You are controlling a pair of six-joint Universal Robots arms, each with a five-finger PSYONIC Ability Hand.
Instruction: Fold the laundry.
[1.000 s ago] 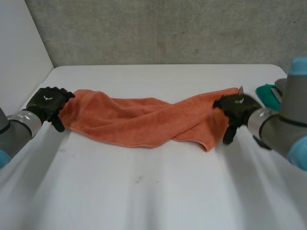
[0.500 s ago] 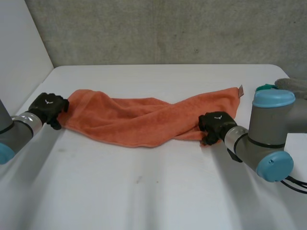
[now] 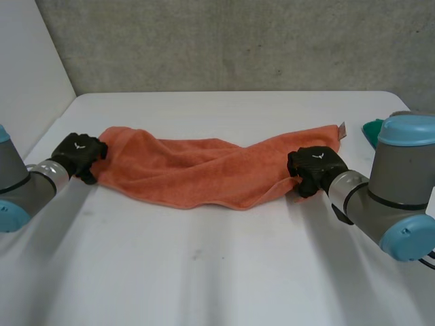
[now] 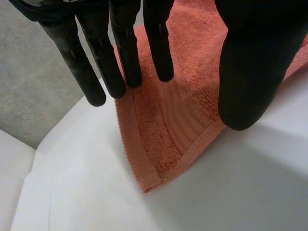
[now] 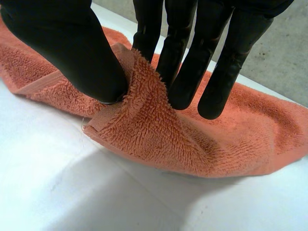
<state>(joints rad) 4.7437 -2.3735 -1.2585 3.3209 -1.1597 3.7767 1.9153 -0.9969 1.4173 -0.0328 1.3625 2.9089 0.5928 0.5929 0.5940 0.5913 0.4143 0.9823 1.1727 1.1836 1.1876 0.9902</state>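
Note:
An orange towel (image 3: 204, 170) lies bunched lengthwise across the white table (image 3: 204, 272). My left hand (image 3: 80, 155) is at its left end. In the left wrist view the fingers (image 4: 125, 53) and thumb (image 4: 250, 72) stand on either side of the towel (image 4: 168, 130) near a corner, with cloth between them, and the corner tip lies on the table past the fingertips. My right hand (image 3: 314, 166) is at the towel's right front edge. There its thumb (image 5: 72, 48) and fingers (image 5: 185, 57) pinch a raised fold of the towel (image 5: 159, 134).
A green object (image 3: 372, 129) sits at the table's right edge, behind my right arm (image 3: 401, 197). A grey wall runs along the back of the table, and a white panel stands at the left.
The right hand has gone from open to closed on the towel, the left only to partly closed. The right hand dropped from the far right corner to the front edge and pinched it. The left hand shifted slightly inward.

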